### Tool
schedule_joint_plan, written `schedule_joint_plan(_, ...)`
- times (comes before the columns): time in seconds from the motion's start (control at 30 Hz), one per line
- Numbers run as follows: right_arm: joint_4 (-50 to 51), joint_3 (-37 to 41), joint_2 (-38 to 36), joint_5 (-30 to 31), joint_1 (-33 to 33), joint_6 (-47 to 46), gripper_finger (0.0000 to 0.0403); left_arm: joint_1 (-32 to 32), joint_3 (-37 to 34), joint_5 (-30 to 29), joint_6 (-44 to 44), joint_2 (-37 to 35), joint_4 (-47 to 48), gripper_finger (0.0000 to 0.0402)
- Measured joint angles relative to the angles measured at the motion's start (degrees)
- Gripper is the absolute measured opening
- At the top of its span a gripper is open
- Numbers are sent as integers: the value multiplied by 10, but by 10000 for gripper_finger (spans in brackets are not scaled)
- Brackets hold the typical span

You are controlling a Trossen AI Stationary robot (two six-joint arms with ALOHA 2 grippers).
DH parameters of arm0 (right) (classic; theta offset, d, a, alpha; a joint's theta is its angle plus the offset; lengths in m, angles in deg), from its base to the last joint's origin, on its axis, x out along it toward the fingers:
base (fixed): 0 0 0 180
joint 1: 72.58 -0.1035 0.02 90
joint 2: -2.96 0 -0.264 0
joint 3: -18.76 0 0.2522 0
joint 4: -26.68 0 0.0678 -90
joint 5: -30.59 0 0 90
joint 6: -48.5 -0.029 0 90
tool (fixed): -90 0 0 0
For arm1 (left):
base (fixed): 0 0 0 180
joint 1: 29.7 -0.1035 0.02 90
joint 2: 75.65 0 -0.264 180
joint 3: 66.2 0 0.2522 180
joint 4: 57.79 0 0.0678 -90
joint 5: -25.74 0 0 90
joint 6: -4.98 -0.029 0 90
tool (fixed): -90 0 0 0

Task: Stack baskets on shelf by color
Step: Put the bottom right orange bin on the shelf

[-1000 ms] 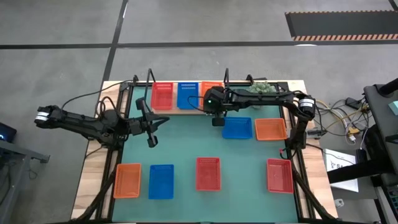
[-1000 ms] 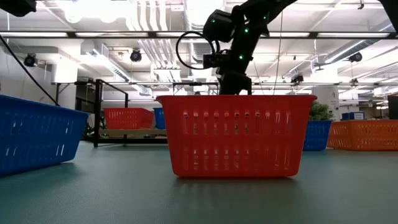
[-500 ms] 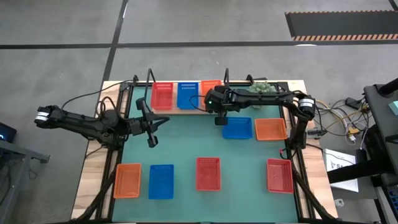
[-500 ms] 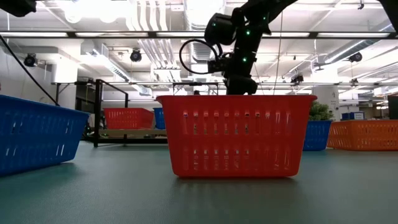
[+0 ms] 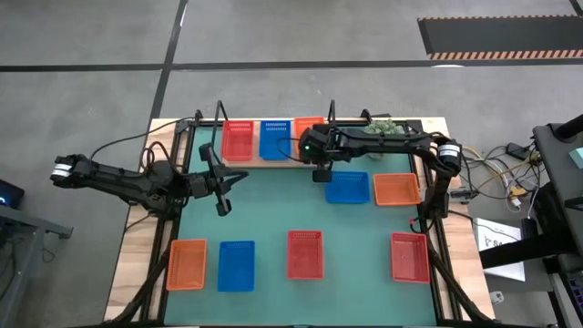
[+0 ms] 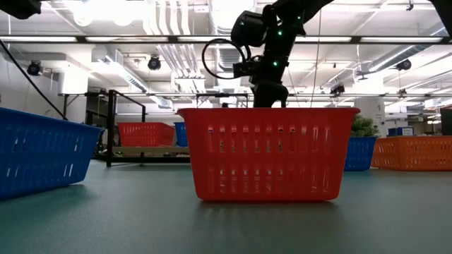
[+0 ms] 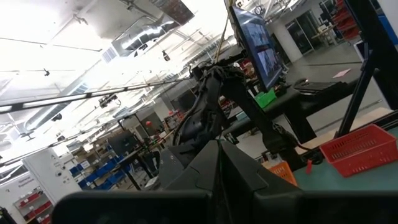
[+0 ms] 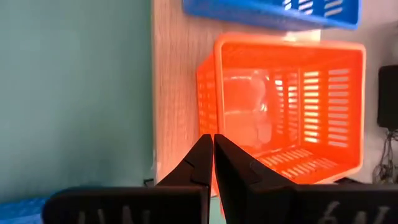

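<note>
Hardly anything has moved over the last second: the right end effector [image 5: 321, 176] has only wavered slightly near the flat light-wood shelf with thin black upright frames [image 5: 273, 160], and none of the baskets has shifted. It hangs over the shelf, at the orange basket's front wall, fingers clenched together on nothing. Its wrist view looks past the shut fingertips [image 8: 208, 152] at the orange plastic mesh basket [image 8: 283, 106] already standing on the shelf beside a blue mesh basket [image 5: 275, 138] and a red mesh basket [image 5: 239, 139]. Nearest loose candidate is the blue mesh basket on the green desk [image 5: 347, 187], just beyond the end effector away from the shelf, its long axis parallel to the shelf. Left end effector [image 5: 222, 208], also clenched and empty, waits well apart from the shelf, so the right arm is likely better placed
</note>
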State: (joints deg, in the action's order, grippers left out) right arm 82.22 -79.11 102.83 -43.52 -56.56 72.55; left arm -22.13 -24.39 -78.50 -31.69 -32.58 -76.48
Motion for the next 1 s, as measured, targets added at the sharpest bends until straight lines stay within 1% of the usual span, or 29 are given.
schedule_joint_plan(0.2,-9,-25,-1,-9,0,5,9,0,0,0,0,0,0,0)
schedule_joint_plan(0.47,-59,-25,6,-9,17,25,9,0,0,0,0,0,0,0)
schedule_joint_plan(0.7,-58,-25,37,-16,26,34,9,0,0,0,0,-1,0,0)
schedule_joint_plan(0.77,-50,-24,42,-30,26,38,9,0,0,0,0,-1,0,0)
schedule_joint_plan(0.83,-41,-25,42,-41,25,38,9,0,0,0,0,-1,0,0)
schedule_joint_plan(1.0,-33,-25,34,-44,24,34,9,0,0,0,0,-1,0,0)
